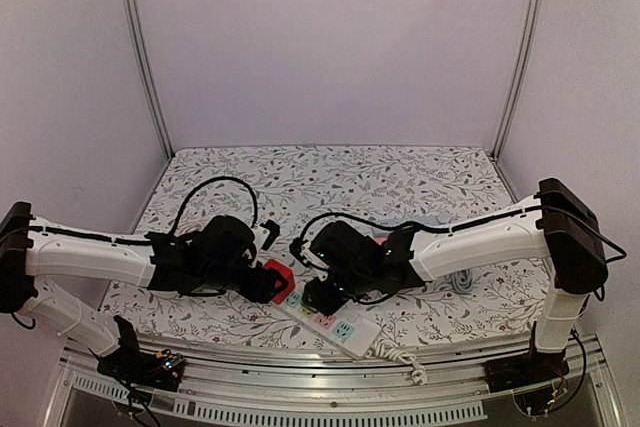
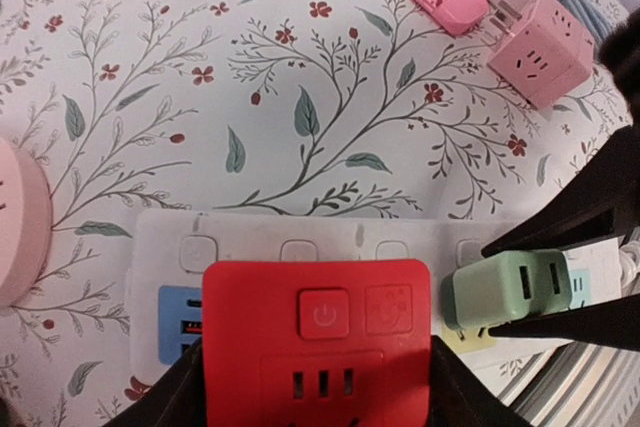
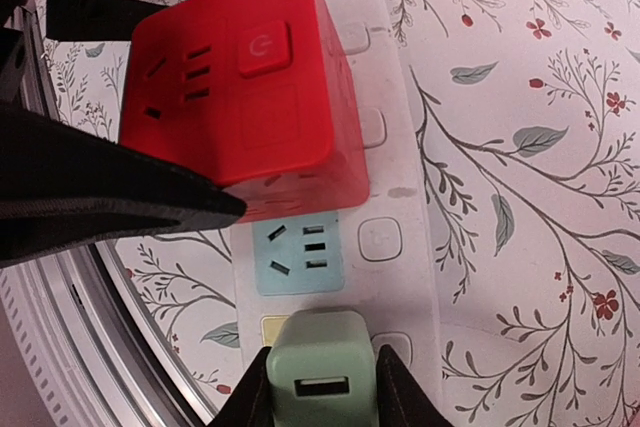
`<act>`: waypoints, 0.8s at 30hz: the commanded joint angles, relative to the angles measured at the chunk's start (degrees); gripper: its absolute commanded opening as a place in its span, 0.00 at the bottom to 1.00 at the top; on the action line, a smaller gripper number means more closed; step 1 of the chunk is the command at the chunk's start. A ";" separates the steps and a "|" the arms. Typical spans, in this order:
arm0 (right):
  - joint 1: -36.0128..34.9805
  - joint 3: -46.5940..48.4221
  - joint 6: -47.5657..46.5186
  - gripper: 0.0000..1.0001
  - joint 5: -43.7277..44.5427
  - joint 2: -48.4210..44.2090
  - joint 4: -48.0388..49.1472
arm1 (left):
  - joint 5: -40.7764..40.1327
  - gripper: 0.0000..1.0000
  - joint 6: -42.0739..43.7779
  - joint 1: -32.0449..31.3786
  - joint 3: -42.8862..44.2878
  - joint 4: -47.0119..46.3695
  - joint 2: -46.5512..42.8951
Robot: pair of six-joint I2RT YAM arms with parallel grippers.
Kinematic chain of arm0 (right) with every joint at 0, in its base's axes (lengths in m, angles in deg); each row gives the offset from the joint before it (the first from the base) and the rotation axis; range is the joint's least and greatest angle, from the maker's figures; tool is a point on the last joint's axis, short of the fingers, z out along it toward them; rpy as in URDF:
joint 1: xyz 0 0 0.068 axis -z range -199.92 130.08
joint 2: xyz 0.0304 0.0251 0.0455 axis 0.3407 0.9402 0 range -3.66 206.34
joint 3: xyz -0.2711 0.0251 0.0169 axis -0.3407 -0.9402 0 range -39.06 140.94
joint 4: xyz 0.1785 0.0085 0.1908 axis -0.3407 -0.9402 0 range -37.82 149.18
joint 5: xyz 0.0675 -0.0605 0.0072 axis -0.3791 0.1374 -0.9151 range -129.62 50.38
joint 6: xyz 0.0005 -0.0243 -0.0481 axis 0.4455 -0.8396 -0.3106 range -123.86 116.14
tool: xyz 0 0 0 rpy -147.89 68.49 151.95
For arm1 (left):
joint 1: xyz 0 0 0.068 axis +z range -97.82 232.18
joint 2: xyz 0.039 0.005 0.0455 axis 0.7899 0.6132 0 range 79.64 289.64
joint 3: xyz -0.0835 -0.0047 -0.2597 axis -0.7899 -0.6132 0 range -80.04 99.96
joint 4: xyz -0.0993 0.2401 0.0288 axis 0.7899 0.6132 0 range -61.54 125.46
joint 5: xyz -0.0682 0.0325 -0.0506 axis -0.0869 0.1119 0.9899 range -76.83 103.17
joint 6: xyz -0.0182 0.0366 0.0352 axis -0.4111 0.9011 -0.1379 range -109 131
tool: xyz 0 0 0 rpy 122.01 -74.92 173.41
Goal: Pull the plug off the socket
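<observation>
Seen from above, a red cube-shaped plastic adapter (image 1: 278, 277) is plugged into a long white plastic power strip (image 1: 338, 324); at the left wrist, its sides are clasped by the left gripper (image 2: 318, 397); at the right wrist, a pale-green rounded plug (image 3: 320, 367), seated further along the strip, is pinched by the right gripper (image 3: 320, 395).

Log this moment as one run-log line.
left gripper: closed on red cube adapter | right gripper: closed on green plug | both seated in power strip | pull not started
</observation>
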 commanded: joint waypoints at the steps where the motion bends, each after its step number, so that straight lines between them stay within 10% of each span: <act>1: -0.09 -0.68 0.54 0.29 1.38 -1.57 -0.50 | -1.84 0.59 1.23 -1.30 1.55 2.34 1.56; 24: 4.20 -3.00 2.58 0.16 -5.47 -2.79 4.50 | -3.84 0.50 0.80 -2.80 1.83 4.32 2.30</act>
